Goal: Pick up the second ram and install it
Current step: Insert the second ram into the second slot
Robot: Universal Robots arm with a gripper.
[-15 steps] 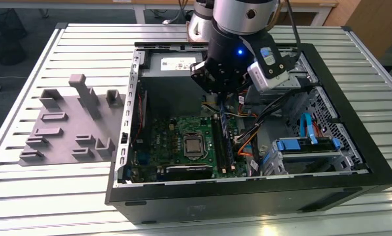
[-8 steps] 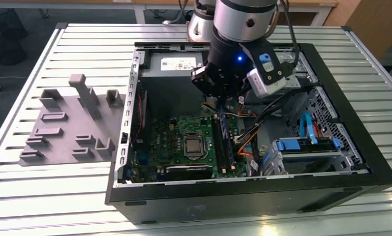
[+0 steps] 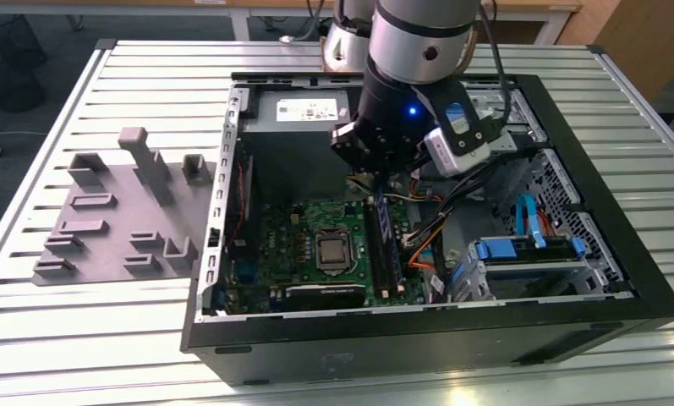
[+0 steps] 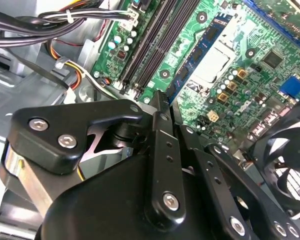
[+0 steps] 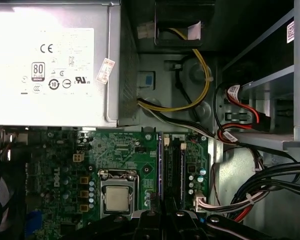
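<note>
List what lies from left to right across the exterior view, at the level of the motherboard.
Grey fixture tray → black case wall → green motherboard → CPU socket → RAM strip held in the gripper → orange and black cables → blue drive-bay clips.

Second ram (image 3: 383, 245), long narrow blue-green strip with black chips, on edge along the motherboard's slots.

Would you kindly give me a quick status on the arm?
Gripper low inside the case, over the motherboard's slots. One ram held in the fingers. Cable bundle lies beside the slots.
</note>
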